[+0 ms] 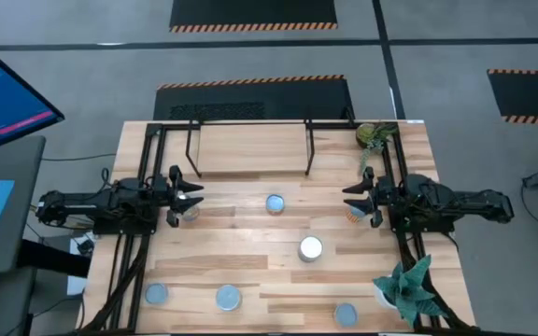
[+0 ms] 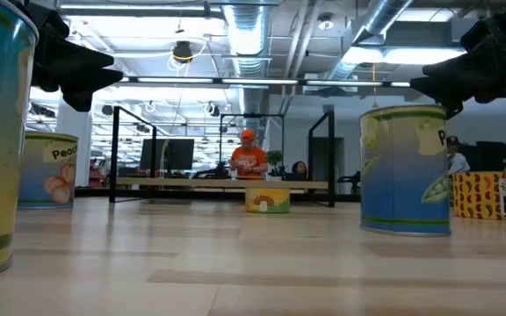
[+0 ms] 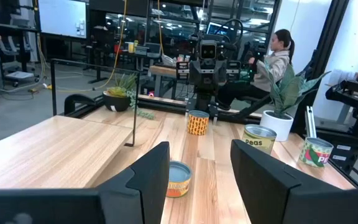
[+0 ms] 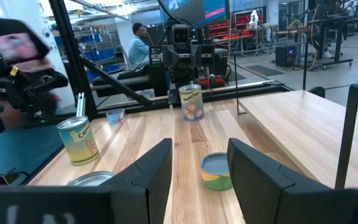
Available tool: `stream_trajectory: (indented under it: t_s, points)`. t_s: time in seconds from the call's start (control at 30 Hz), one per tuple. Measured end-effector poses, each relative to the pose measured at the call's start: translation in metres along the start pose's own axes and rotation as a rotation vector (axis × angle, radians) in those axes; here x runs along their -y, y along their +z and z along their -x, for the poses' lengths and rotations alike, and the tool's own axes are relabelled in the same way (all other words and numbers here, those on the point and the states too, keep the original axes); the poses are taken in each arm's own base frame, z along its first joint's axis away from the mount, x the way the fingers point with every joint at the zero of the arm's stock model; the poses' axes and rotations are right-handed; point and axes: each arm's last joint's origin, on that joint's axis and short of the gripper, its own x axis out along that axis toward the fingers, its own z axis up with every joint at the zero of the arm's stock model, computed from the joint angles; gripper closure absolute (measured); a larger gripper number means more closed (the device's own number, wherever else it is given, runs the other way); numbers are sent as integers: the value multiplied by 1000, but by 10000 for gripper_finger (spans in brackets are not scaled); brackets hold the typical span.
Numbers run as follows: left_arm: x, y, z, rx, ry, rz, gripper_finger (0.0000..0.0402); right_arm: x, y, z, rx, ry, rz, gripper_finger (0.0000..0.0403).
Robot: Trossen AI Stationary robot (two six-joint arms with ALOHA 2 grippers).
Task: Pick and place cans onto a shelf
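The shelf [image 1: 250, 149], black rods with a light wooden board, stands at the table's far side. Several cans stand upright on the table. A short blue-topped can [image 1: 275, 203] is in the middle, and a silvery-topped can [image 1: 310, 248] stands nearer. A peaches can [image 1: 190, 213] stands partly under my left gripper [image 1: 194, 192], and an orange can [image 1: 355, 215] partly under my right gripper [image 1: 349, 199]. Both grippers are open and empty above the table, facing each other across the short can, which shows in the left wrist view [image 3: 179, 178] and the right wrist view [image 4: 216, 171].
Three more cans [image 1: 157, 294] [image 1: 228, 298] [image 1: 346, 315] stand along the near edge. Potted plants stand at the far right [image 1: 375, 135] and near right [image 1: 409, 285]. Black arm-mount frames run along both table sides. People show in the room beyond.
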Motion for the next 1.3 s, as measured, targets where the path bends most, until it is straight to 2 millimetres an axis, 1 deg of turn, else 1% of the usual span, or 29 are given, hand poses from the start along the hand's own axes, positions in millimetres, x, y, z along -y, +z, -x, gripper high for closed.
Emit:
stream_trajectory:
  t_s: [0.7, 0.87, 0.93, 1.07, 1.17, 1.2, 1.3]
  points:
    - [0, 0, 0, 1, 2, 2, 239, 0, 0, 0, 0, 0, 0, 223]
    - [0, 0, 0, 1, 2, 95, 239, 0, 0, 0, 0, 0, 2, 221]
    - [0, 0, 0, 2, 5, 134, 239, 0, 0, 0, 5, 0, 39, 220]
    - [-2, 2, 0, 33, 71, 252, 239, 0, 3, 0, 29, 4, 109, 221]
    - [-5, 3, 0, 77, 162, 307, 239, -1, 8, 0, 77, 9, 104, 222]
    - [-6, 4, 1, 97, 204, 317, 239, -1, 9, 1, 86, 11, 77, 222]
    - [-9, 5, 2, 149, 316, 368, 239, -3, 17, 2, 153, 34, -78, 222]
